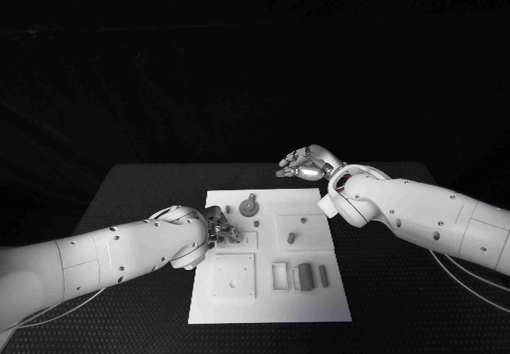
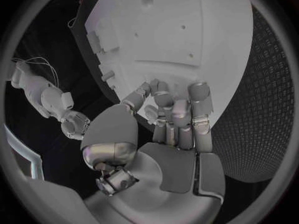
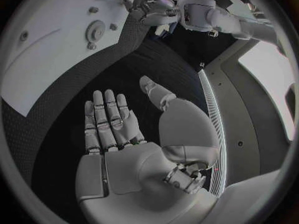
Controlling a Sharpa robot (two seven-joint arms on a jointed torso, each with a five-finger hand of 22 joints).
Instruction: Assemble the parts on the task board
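White task board (image 1: 271, 295): lying mid-table (image 1: 138, 184), grey parts (image 1: 306, 276) resting on it.
Left hand (image 1: 220, 227): fingers curling at board's 9 o'clock edge; hold cannot be told.
Right hand (image 1: 306, 164): hovering at 1 o'clock, fingers spread, holding nothing.

black textured table (image 1: 138, 192); white task board (image 1: 319, 310) flat at its middle.
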